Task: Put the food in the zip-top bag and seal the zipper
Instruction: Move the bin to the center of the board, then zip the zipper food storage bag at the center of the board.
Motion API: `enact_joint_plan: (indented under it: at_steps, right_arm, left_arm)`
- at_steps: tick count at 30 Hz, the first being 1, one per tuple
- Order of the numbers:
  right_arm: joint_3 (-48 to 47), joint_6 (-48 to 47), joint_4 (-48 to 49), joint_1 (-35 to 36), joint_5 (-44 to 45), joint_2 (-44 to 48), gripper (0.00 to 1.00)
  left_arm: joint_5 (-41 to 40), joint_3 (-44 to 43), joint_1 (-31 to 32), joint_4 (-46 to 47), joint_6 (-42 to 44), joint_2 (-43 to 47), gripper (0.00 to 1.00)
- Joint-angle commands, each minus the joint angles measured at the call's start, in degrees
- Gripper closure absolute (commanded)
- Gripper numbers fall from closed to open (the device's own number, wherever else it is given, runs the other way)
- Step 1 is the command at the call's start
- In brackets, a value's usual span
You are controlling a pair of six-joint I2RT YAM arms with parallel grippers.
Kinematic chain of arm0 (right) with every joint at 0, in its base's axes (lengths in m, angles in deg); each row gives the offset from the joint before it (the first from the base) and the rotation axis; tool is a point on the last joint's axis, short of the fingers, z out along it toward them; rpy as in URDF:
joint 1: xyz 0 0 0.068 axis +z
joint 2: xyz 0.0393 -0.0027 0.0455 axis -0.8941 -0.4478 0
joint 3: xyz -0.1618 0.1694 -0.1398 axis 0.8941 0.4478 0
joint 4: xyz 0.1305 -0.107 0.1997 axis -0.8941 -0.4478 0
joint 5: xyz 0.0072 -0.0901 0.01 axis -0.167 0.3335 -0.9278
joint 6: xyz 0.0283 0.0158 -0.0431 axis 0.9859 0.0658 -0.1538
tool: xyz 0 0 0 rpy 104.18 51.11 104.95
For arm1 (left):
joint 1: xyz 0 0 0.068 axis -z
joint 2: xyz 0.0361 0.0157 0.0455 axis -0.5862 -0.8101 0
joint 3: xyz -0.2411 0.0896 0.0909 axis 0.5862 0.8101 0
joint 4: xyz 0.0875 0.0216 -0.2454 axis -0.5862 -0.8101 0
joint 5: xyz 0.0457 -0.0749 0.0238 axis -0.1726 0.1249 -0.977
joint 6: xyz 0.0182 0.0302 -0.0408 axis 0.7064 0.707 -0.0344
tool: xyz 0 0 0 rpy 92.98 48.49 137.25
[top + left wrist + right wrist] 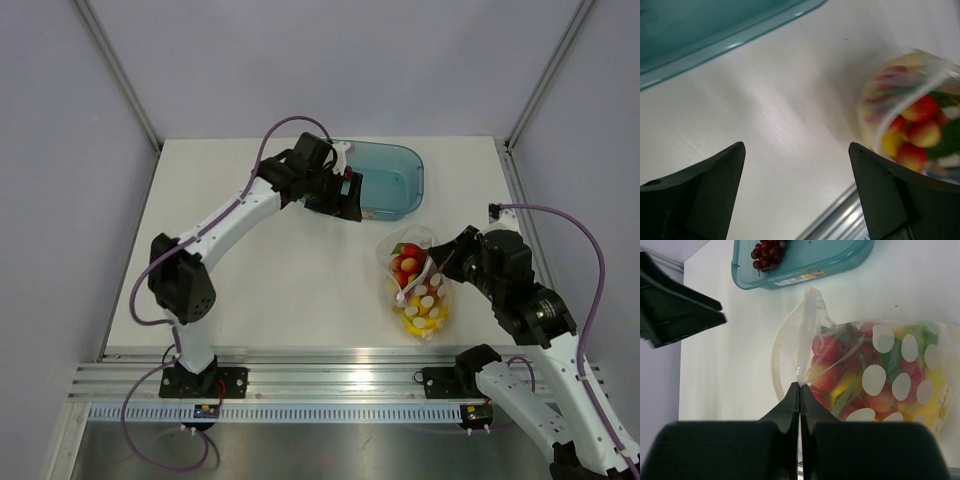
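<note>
The zip-top bag point(418, 292), clear with white dots, lies on the table right of centre, its mouth open toward the tray. The food point(406, 264) fills it: red strawberries, yellow fruits, green leaves, also seen in the right wrist view point(840, 375). My right gripper point(800, 385) is shut on the bag's mouth edge by the pale zipper point(776, 360), which loops open to the left. In the top view it point(438, 264) is at the bag's right side. My left gripper point(796, 148) is open and empty above bare table, left of the bag point(905, 120). In the top view it point(345, 198) hovers by the tray.
A teal-blue tray point(405, 165) sits at the back of the table, behind the bag. It holds a bunch of dark red grapes point(768, 250). Its rim shows in the left wrist view point(725, 45). A metal rail point(320, 385) runs along the near edge.
</note>
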Motion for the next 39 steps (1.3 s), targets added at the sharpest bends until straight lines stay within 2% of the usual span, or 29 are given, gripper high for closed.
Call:
enact_joint_plan:
  at_steps: [1, 3, 6, 8, 11, 15, 17, 19, 22, 24, 27, 31, 39]
  right_arm:
    - [-0.2, -0.9, 8.4, 0.1, -3.3, -1.0, 1.00]
    - [0.2, -0.9, 10.1, 0.1, -3.4, -2.0, 1.00]
    - [0.4, 0.1, 11.6, 0.1, -2.6, -3.2, 1.00]
    - [1.0, 1.1, 13.0, 0.1, -1.4, -3.8, 1.00]
    - [1.2, 3.5, 14.5, 0.1, -0.2, -4.5, 1.00]
    - [1.4, 4.9, 15.9, 0.1, 0.0, -5.1, 1.00]
    - [1.1, 5.1, 15.7, 0.1, 0.8, -5.1, 1.00]
    - [1.1, 5.7, 15.9, 0.1, 1.1, -4.6, 1.00]
    - [1.5, 6.7, 16.6, 0.1, 1.5, -3.9, 1.00]
    - [1.4, 7.0, 16.8, 0.1, 1.5, -3.9, 1.00]
    - [0.4, 6.7, 16.5, 0.1, 1.7, -4.3, 1.00]
    - [-0.4, 6.5, 16.4, 0.1, 2.3, -4.3, 1.00]
    - [-1.2, 6.5, 16.0, 0.1, 2.7, -4.4, 1.00]
  left_arm:
    - [9.8, 4.8, 0.3, 7.0, -6.0, 9.3, 0.11]
    - [11.1, 9.3, 0.8, 7.7, -8.0, 11.4, 0.11]
    - [9.7, 16.8, 2.8, 12.6, -13.0, 17.0, 0.16]
    - [8.2, 21.6, 6.4, 15.0, -15.3, 21.3, 0.18]
    - [3.5, 23.3, 11.9, 16.1, -15.4, 23.0, 0.17]
    - [4.1, 29.5, 14.5, 24.6, -19.8, 24.2, 0.17]
    - [1.0, 31.4, 15.9, 27.1, -20.8, 25.1, 0.19]
    - [-2.3, 36.1, 17.0, 33.0, -21.3, 26.6, 0.22]
    - [-1.8, 41.8, 17.8, 42.4, -20.4, 26.5, 0.27]
    - [-2.9, 43.6, 19.1, 48.0, -19.3, 26.7, 0.30]
    - [-7.7, 45.4, 21.2, 51.1, -17.4, 26.8, 0.33]
    - [-13.3, 46.4, 25.4, 54.2, -14.7, 26.9, 0.36]
    - [-17.5, 45.7, 28.7, 56.8, -13.5, 24.6, 0.45]
